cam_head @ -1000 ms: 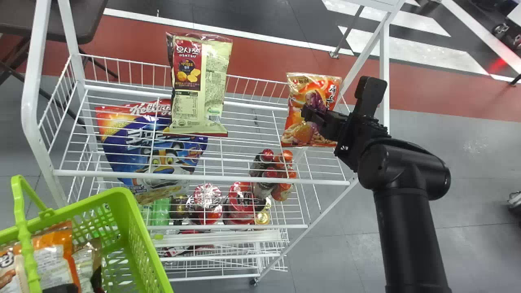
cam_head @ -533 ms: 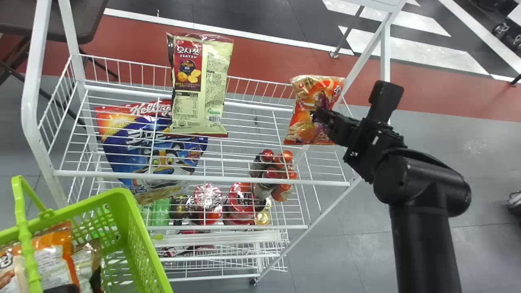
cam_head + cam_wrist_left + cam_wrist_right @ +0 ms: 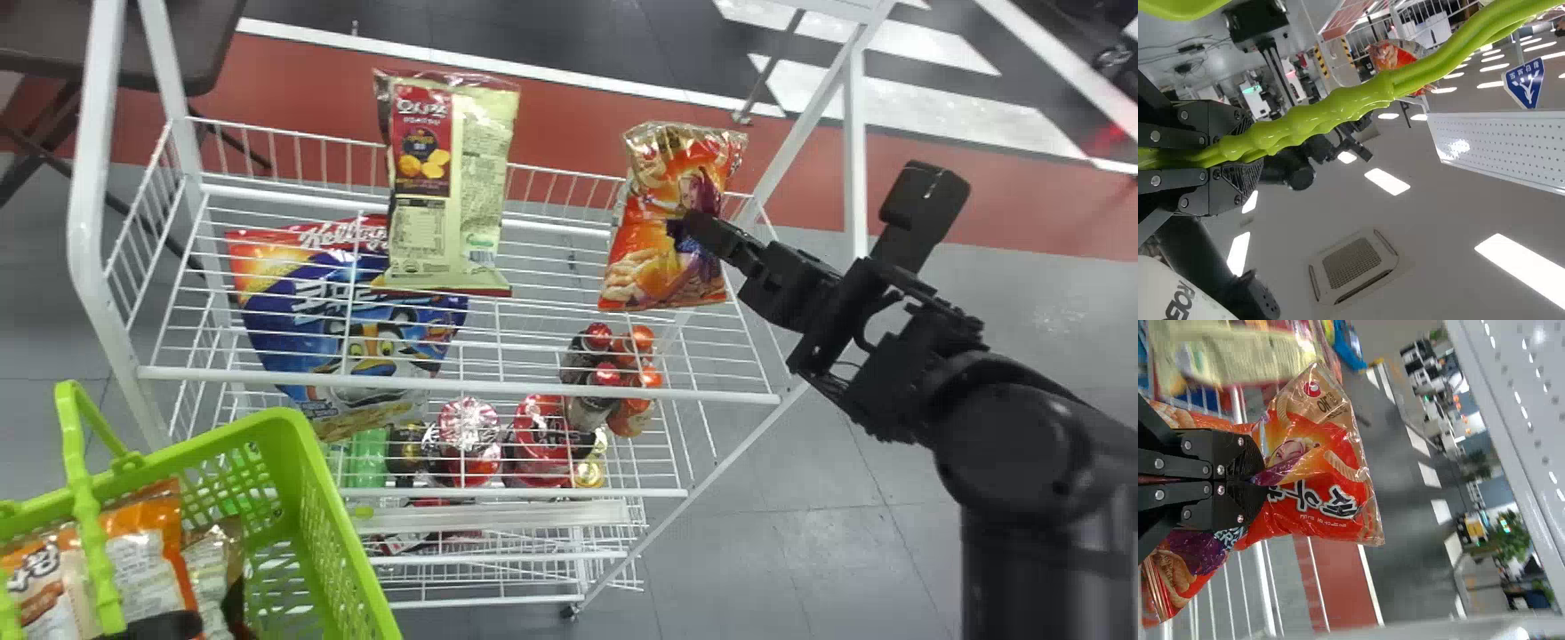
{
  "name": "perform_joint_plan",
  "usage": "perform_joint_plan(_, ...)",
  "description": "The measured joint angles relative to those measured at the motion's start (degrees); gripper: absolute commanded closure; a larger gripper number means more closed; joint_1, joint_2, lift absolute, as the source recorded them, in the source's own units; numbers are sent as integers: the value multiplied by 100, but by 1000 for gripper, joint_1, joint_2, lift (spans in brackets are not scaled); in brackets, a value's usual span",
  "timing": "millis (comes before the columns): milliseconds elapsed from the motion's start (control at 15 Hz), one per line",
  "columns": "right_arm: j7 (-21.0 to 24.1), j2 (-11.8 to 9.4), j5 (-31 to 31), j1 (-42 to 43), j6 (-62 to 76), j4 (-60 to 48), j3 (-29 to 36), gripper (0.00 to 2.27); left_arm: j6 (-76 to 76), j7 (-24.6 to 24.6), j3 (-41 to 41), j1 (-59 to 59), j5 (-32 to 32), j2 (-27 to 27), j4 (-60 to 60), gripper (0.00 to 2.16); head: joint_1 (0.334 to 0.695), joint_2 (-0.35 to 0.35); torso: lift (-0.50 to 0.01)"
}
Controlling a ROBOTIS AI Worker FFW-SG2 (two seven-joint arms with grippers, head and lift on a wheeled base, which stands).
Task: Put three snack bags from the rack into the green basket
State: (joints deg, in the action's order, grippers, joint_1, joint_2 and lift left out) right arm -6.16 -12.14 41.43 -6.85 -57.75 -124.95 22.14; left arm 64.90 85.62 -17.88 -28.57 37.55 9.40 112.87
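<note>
My right gripper (image 3: pixel 683 228) is shut on the middle of an orange snack bag (image 3: pixel 653 267), above the right end of the white wire rack (image 3: pixel 533 388). In the right wrist view the fingers of the right gripper (image 3: pixel 1261 480) pinch and crease the orange bag (image 3: pixel 1318 487). A cream and red snack bag (image 3: pixel 480 196) stands upright at the rack's back. The green basket (image 3: pixel 329 524), at the lower left, holds snack bags (image 3: pixel 147 556) with orange and white print. In the left wrist view my left gripper (image 3: pixel 1238 155) is shut on the green handle (image 3: pixel 1318 120).
A large blue cereal bag (image 3: pixel 356 329) leans in the rack left of centre. Bottles (image 3: pixel 613 382) and cup containers (image 3: pixel 542 440) stand on a lower level. White posts (image 3: pixel 853 160) rise at the rack's ends, and a dark table (image 3: pixel 160 44) is behind it at left.
The orange bag has come up a little and now leans more, now shut in my right gripper. The right arm's wrist and forearm have swung rightward. The head view has shifted slightly.
</note>
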Motion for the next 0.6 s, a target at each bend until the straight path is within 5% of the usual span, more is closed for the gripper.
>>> perform_joint_plan(267, -42, 135, 873, -179, -1107, -575, -348, 2250, -6, -21, 41, 9, -3, 0, 14, 2148, 695, -108, 0)
perform_joint_plan(600, -43, 387, 1144, -172, -1694, -709, -1383, 2250, -8, -38, 71, 18, -4, -16, 14, 2148, 695, 91, 0)
